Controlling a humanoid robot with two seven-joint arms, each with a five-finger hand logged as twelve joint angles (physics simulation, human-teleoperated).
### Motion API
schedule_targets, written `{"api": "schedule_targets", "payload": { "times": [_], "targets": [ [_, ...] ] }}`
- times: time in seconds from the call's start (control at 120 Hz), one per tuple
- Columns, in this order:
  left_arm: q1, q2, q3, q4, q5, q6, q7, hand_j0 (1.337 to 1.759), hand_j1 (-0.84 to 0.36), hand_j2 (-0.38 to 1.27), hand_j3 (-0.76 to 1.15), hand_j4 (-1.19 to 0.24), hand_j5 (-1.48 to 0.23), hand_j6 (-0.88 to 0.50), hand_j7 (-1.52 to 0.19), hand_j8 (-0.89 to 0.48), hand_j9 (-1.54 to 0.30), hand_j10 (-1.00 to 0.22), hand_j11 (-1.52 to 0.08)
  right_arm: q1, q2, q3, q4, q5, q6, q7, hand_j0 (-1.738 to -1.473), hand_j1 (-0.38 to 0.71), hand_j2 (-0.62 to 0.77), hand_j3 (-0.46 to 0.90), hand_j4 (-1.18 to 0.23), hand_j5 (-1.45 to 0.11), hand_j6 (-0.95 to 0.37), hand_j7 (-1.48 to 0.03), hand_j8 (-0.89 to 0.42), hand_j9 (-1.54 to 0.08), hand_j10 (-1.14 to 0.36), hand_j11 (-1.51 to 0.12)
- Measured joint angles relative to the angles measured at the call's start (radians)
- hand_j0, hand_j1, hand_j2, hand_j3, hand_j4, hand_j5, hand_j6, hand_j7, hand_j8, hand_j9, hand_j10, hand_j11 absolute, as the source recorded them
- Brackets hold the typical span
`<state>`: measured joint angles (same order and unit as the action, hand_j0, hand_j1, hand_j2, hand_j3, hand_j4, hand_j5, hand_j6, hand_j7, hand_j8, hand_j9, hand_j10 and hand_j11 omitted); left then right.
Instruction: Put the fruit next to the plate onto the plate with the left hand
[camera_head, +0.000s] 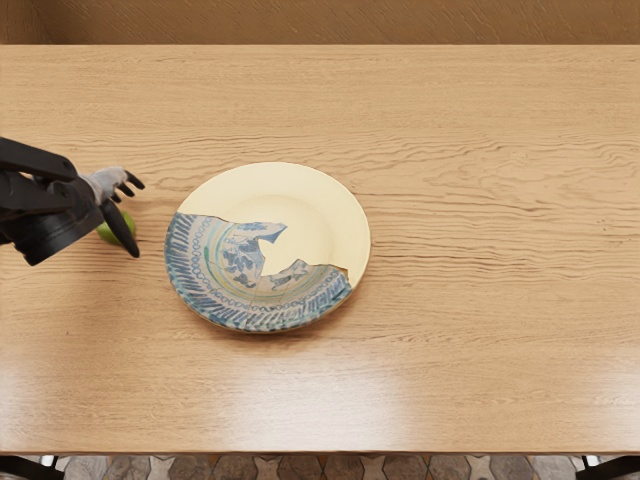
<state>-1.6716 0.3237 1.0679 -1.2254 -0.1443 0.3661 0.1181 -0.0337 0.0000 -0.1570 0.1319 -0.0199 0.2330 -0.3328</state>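
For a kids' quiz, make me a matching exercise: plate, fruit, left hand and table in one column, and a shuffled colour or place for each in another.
Things:
1. plate
2. fruit
3. left hand
4. table

Descriptions:
A. green, partly hidden, left of the plate
B. light wood, under everything
C. cream with a blue pattern, mid-table
D. grey and black, reaching in from the left edge, over the fruit

Pairs: 1-C, 2-A, 3-D, 4-B
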Motion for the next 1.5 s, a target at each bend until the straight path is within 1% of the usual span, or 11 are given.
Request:
{"api": "schedule_targets", "payload": {
  "times": [0.183,0.35,0.55,0.958,1.217,1.5],
  "targets": [
    [0.024,-0.019,0.000,-0.004,-0.001,0.076,-0.002,1.658,0.05,0.05,0.00,-0.25,-0.33,-0.25,-0.33,-0.25,-0.33,-0.25,-0.33,0.000,0.000,0.000,0.000,0.000,0.000,0.000,-1.658,-0.35,0.00,0.00,0.00,0.00,0.00,0.00,0.00,0.00,0.00,0.00],
    [0.031,-0.023,0.001,-0.011,-0.001,0.113,-0.002,1.658,-0.02,0.06,0.00,-0.31,-0.40,-0.31,-0.40,-0.31,-0.40,-0.31,-0.40,0.000,0.000,0.000,0.000,0.000,0.000,0.000,-1.658,-0.35,0.00,0.00,0.00,0.00,0.00,0.00,0.00,0.00,0.00,0.00],
    [0.032,-0.014,0.002,-0.018,-0.001,0.122,-0.002,1.658,-0.08,0.07,0.00,-0.36,-0.46,-0.36,-0.46,-0.36,-0.46,-0.36,-0.46,0.000,0.000,0.000,0.000,0.000,0.000,0.000,-1.658,-0.35,0.00,0.00,0.00,0.00,0.00,0.00,0.00,0.00,0.00,0.00],
    [0.033,0.000,0.010,-0.019,-0.001,0.125,-0.002,1.658,-0.13,0.08,0.00,-0.40,-0.52,-0.40,-0.52,-0.40,-0.52,-0.40,-0.52,0.000,0.000,0.000,0.000,0.000,0.000,0.000,-1.658,-0.35,0.00,0.00,0.00,0.00,0.00,0.00,0.00,0.00,0.00,0.00],
    [0.047,0.000,0.010,-0.018,-0.001,0.143,-0.001,1.658,-0.17,0.09,0.00,-0.43,-0.56,-0.43,-0.56,-0.43,-0.56,-0.43,-0.56,0.000,0.000,0.000,0.000,0.000,0.000,0.000,-1.658,-0.35,0.00,0.00,0.00,0.00,0.00,0.00,0.00,0.00,0.00,0.00],
    [0.052,-0.006,0.010,-0.017,-0.002,0.148,-0.001,1.658,-0.24,0.10,0.00,-0.50,-0.66,-0.50,-0.66,-0.51,-0.66,-0.50,-0.66,0.000,0.000,0.000,0.000,0.000,0.000,0.000,-1.658,-0.35,0.00,0.00,0.00,0.00,0.00,0.00,0.00,0.00,0.00,0.00]
  ]
}}
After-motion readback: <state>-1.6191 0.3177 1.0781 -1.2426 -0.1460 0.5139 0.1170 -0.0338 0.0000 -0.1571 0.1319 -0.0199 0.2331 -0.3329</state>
